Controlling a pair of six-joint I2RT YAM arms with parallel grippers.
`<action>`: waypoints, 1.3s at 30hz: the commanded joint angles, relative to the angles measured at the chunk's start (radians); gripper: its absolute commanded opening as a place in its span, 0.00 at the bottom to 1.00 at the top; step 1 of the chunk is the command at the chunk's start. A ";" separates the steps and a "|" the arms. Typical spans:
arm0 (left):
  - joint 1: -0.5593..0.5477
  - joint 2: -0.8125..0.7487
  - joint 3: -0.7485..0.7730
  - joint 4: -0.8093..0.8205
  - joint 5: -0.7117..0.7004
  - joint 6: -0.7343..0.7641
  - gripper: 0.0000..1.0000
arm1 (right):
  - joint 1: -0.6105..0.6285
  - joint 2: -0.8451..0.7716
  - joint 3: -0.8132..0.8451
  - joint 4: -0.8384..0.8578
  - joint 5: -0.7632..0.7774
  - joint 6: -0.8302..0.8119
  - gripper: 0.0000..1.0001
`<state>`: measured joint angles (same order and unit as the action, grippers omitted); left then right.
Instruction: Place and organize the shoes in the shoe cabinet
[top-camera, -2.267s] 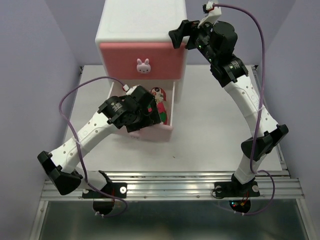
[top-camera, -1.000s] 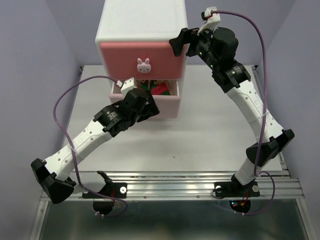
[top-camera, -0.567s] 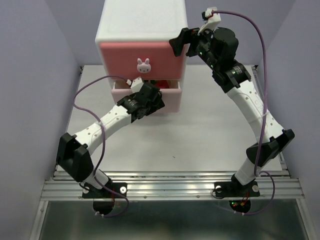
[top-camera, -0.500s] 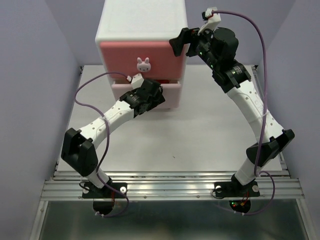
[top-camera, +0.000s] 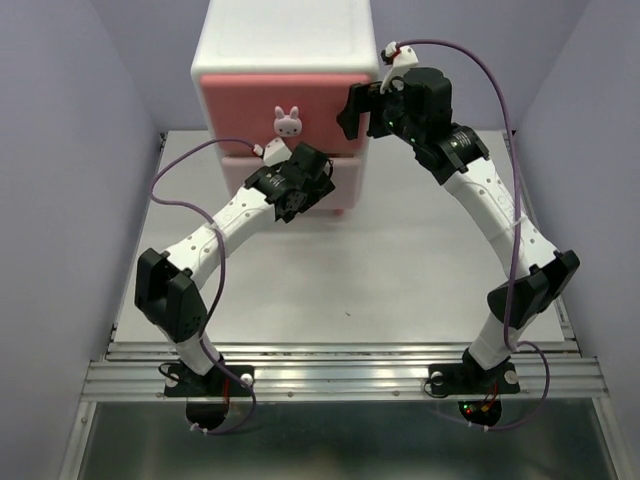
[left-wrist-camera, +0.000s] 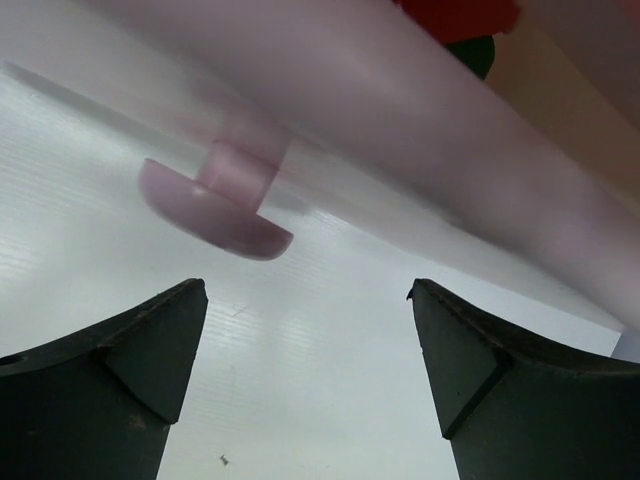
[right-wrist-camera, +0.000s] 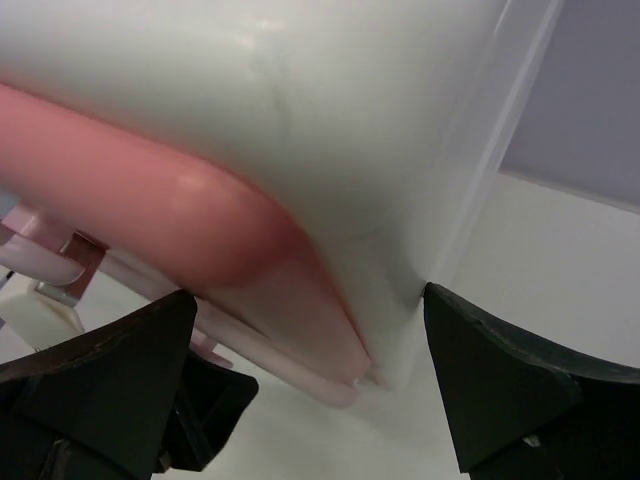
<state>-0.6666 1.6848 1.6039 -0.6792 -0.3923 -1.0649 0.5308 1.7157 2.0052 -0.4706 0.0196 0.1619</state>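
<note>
Top view: the lower drawer (top-camera: 345, 190), far out of the cabinet (top-camera: 285, 50) moments ago, sits nearly flush, left gripper (top-camera: 303, 185) at its front (storing looks almost done). Left wrist: fingers (left-wrist-camera: 130, 370) spread, empty, before the knob (left-wrist-camera: 215, 205); red sandal (left-wrist-camera: 460, 15) inside. Right wrist: right gripper (right-wrist-camera: 308, 300) spread wide, empty, astride the cabinet's corner.

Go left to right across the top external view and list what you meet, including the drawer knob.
Left arm's black elbow joint → bunny knob → right gripper → right arm's black elbow joint. The left gripper is left out because it overlaps the knob's span.
</note>
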 joint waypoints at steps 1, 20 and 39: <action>0.061 -0.221 -0.100 0.136 -0.005 0.109 0.95 | 0.009 -0.022 0.038 -0.007 0.103 -0.009 1.00; 0.365 -0.588 -0.196 -0.238 0.043 0.180 0.99 | -0.233 -0.148 0.109 0.027 0.275 0.165 1.00; 0.923 -0.467 -0.167 -0.108 0.221 0.368 0.98 | -0.345 -0.356 -0.348 -0.160 0.416 0.255 1.00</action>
<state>0.2558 1.2366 1.4052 -0.8261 -0.1806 -0.7372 0.1909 1.3888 1.6726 -0.6224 0.3672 0.4152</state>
